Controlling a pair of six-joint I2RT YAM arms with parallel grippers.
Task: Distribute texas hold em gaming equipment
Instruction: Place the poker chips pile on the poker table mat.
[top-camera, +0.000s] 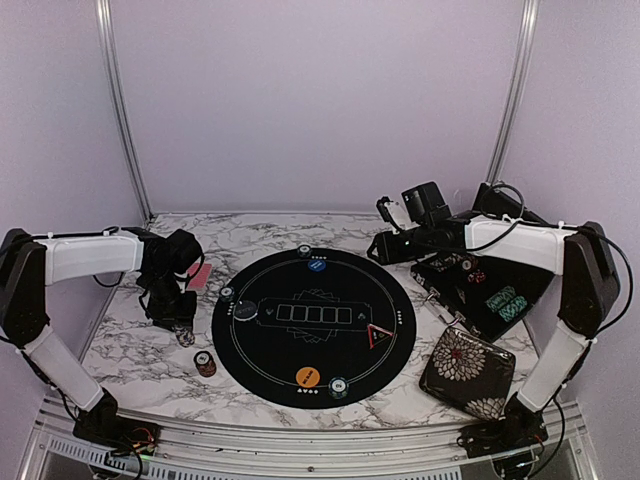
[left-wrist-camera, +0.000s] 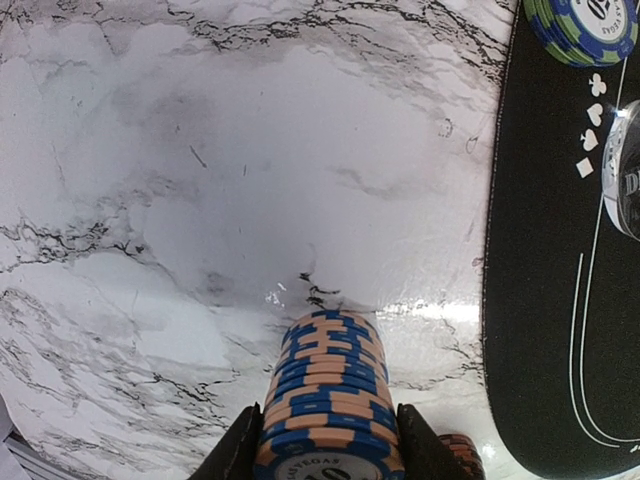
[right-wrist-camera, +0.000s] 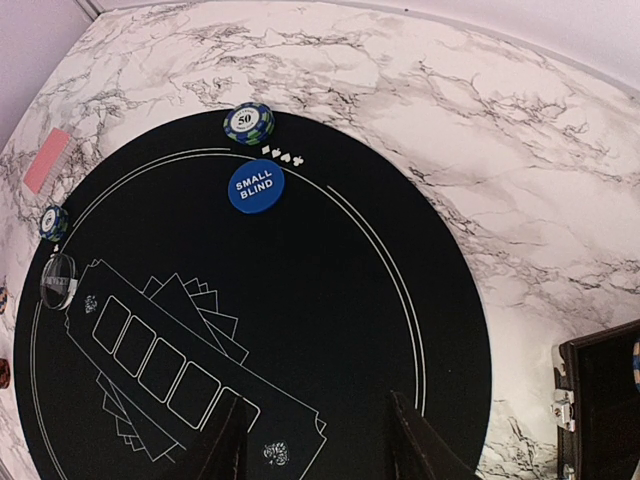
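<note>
Partly done: chip stacks (right-wrist-camera: 249, 123) and button discs (right-wrist-camera: 256, 187) sit round the rim of the black mat (top-camera: 330, 352), more chips (top-camera: 501, 300) wait in the case (top-camera: 478, 318) by the right edge of the counter (top-camera: 130, 350), the left hand (left-wrist-camera: 330, 455) grasps a blue-orange stack (left-wrist-camera: 328, 385) near the left edge, and the right hand (right-wrist-camera: 318, 445) hangs released.
</note>
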